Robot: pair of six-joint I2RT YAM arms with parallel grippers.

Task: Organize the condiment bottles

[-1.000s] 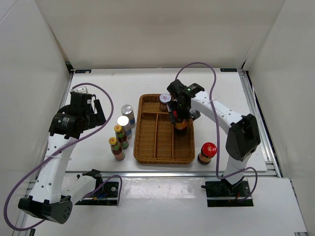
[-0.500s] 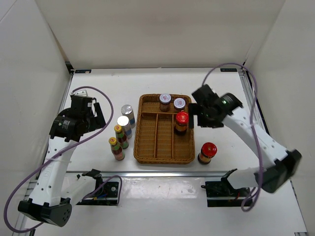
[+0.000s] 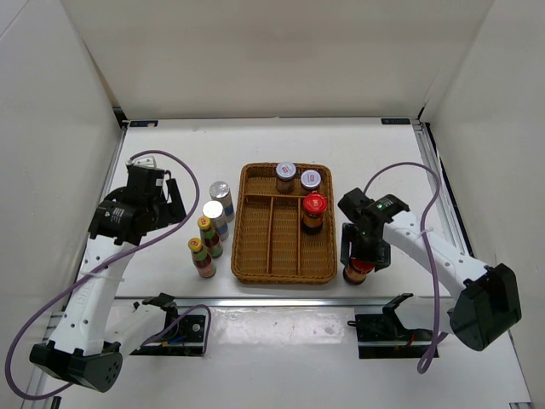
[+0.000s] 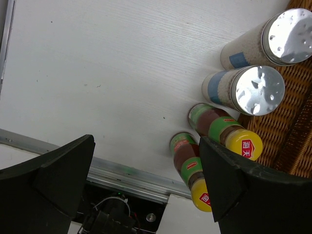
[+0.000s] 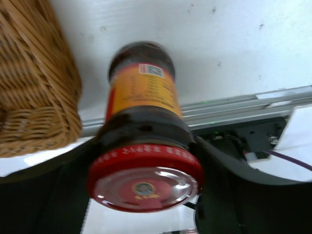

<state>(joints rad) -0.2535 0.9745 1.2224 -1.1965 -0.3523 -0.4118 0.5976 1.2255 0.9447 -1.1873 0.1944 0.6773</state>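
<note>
Right pincer (image 3: 361, 253) sits over the outer red-capped bottle (image 5: 143, 97), which stands upright on the bench (image 3: 170, 153) just beside the wicker tray (image 3: 281, 274), off its near right corner. Right wrist view: one finger on each side of the bottle just below the cap, jaws partway in. It's blurred, so cannot tell if they press on it or only flank it.

Inner red-capped bottle (image 3: 314, 210) is upright in the tray's right long compartment, at the far end. First grey-lidded jar (image 3: 286, 176) and second grey-lidded jar (image 3: 311, 180) stand side by side in the tray's back compartment.

Left of the tray, all upright on the bench in a tight row near its left wall: rear silver-topped bottle (image 3: 220, 192), front silver-topped bottle (image 3: 214, 213), rear yellow-capped bottle (image 3: 208, 233), front yellow-capped bottle (image 3: 201, 256).

Left pincer (image 4: 146, 141) hangs above the bench left of that row, fingers wide apart, nothing between them.
</note>
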